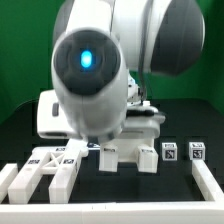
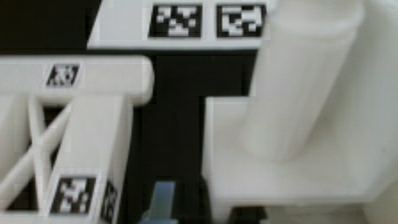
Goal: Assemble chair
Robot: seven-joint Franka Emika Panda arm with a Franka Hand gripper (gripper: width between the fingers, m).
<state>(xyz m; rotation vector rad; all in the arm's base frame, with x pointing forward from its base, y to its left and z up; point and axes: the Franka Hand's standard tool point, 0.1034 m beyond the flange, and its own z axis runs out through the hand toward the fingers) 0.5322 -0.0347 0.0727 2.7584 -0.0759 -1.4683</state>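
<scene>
One chair frame (image 2: 71, 130) lies just beside the closed tool (image 2: 173, 205).

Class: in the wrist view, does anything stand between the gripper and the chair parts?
Nothing visible does. The shut gripper shows at the black gap between the cross-braced chair part and the chunky block.
</scene>
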